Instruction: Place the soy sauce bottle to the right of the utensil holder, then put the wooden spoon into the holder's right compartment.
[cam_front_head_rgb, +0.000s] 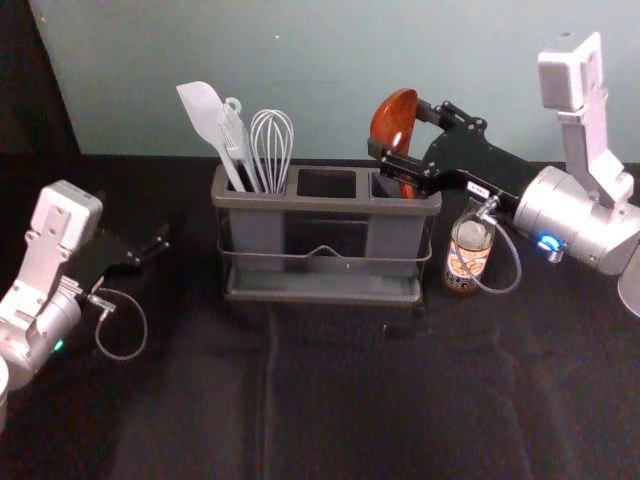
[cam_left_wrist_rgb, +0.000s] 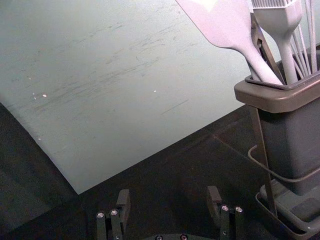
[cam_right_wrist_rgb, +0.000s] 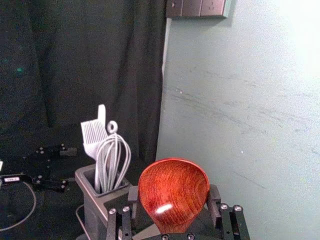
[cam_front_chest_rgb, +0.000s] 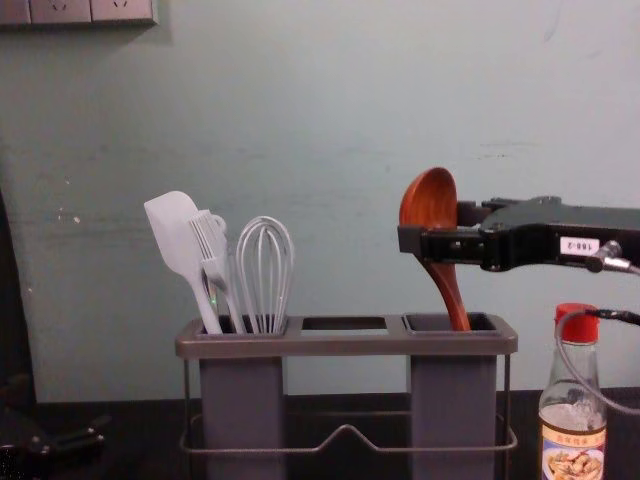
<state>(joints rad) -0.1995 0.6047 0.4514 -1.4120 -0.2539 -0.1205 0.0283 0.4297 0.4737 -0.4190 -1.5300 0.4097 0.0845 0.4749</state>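
Taking twelve o'clock as straight away from us in the head view, we have our right gripper (cam_front_head_rgb: 398, 133) above the three-o'clock end of the utensil holder (cam_front_head_rgb: 330, 203). Its fingers stand apart by the width of the bowl of the wooden spoon (cam_front_head_rgb: 393, 120), gripping it from both sides. We hold the spoon bowl-up and slightly tilted, its handle reaching down into the right compartment (cam_front_chest_rgb: 450, 400).

The soy sauce bottle (cam_front_chest_rgb: 572, 440) stands upright on the black-covered table (cam_front_head_rgb: 330, 400), just beside the holder at three o'clock, its red cap on. At the holder's nine-o'clock end, the left compartment carries a spatula (cam_front_chest_rgb: 175, 230), a brush (cam_front_chest_rgb: 211, 250) and a whisk (cam_front_chest_rgb: 265, 270).

Our left gripper (cam_front_head_rgb: 148, 250) hangs well apart from the holder at nine o'clock, fingers spread wide around nothing.
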